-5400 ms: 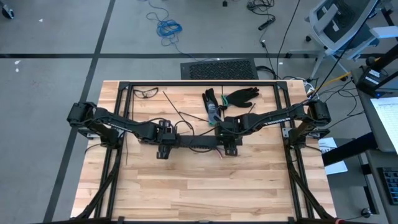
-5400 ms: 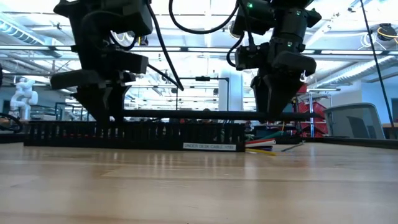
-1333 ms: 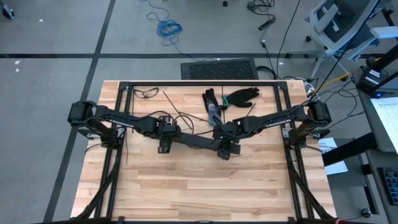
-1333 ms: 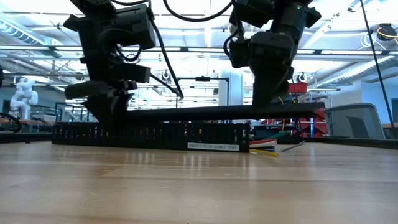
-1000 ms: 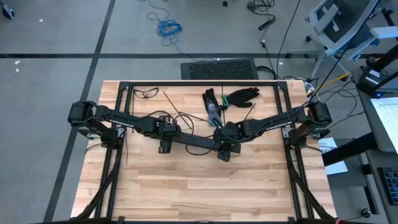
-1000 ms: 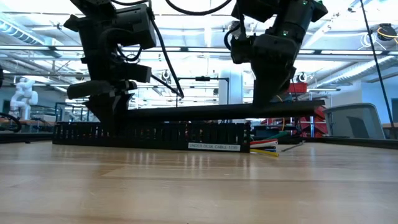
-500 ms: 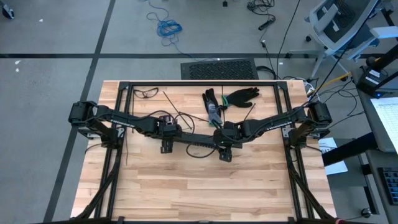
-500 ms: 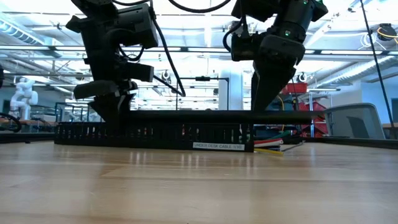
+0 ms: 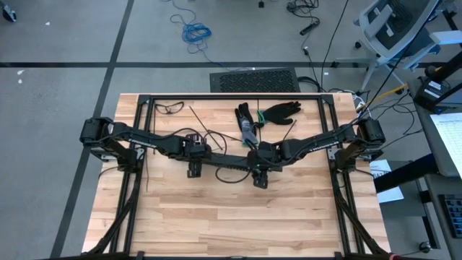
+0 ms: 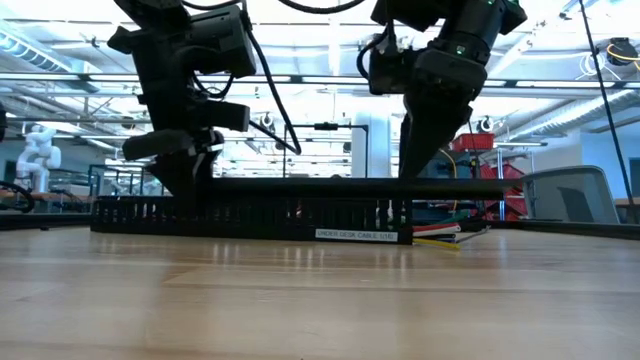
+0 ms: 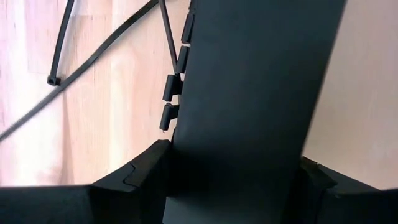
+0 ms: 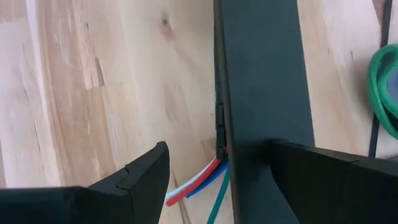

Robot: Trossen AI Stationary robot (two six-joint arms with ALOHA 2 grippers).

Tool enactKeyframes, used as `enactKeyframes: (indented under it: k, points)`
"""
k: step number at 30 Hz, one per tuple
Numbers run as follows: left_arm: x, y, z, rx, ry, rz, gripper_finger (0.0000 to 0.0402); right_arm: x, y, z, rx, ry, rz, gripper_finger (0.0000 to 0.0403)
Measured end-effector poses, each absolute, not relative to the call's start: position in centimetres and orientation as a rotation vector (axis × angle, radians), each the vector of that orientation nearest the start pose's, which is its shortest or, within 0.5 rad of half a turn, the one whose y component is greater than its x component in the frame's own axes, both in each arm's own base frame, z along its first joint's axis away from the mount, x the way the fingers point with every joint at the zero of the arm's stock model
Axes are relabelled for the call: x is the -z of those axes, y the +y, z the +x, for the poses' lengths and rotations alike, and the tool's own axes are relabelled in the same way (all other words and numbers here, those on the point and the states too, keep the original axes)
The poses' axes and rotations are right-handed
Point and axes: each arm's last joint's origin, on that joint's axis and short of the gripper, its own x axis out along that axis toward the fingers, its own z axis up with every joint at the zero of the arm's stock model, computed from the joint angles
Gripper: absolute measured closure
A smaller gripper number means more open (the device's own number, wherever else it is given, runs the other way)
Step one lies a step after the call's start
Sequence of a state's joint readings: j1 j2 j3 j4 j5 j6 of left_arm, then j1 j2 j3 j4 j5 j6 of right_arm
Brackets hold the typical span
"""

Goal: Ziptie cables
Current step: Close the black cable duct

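Note:
A long black slotted rail [image 10: 250, 215] lies across the table's middle. A flat black cover strip [image 10: 330, 185] lies level along its top and reaches past its right end. The cables [image 12: 199, 180], white, red, blue and green, stick out from under the cover there and show as coloured ends [image 10: 440, 236] in the low view. My left gripper [image 9: 193, 165] is shut on the cover's left part and my right gripper [image 9: 260, 172] is part open over its right part. Loose zipties [image 11: 93, 56] lie on the wood just beyond the rail. My left gripper [image 11: 233, 165] pinches the cover across its width, one finger on each long edge [image 11: 175, 134]. The fingers come steeply from above and lie across the strip. The cover rests level on the rail there. My right gripper [image 12: 219, 149] straddles the cover from above, fingers across it. One finger meets a long edge [image 12: 273, 140]. Bare wood shows between the other finger [image 12: 149, 165] and the opposite edge [image 12: 219, 124], so I cannot tell whether it touches.
Black gloves [image 9: 278, 112] with a green cuff [image 12: 385, 87] lie toward the far edge behind the right gripper. Safety glasses [image 9: 170, 108] sit at the far left. A black frame [image 9: 216, 96] borders the table. Bare wood stretches toward the near edge.
The cover's right end, which was raised above the rail, has come down, so the cover now lies level along the rail's top. My right gripper has rolled a little. The rail has slid slightly toward the table's right edge.

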State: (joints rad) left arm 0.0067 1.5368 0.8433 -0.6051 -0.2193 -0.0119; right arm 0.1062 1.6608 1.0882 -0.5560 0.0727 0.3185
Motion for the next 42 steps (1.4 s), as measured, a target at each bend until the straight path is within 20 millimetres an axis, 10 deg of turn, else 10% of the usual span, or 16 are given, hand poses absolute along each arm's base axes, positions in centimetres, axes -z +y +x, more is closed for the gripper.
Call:
enactKeyframes:
  k: [42]
  points:
    - [-17.3,0.7,28.2,-0.136,1.116,0.112,0.0127,-19.8,3.2,32.5,0.117,1.087,0.142,0.0145]
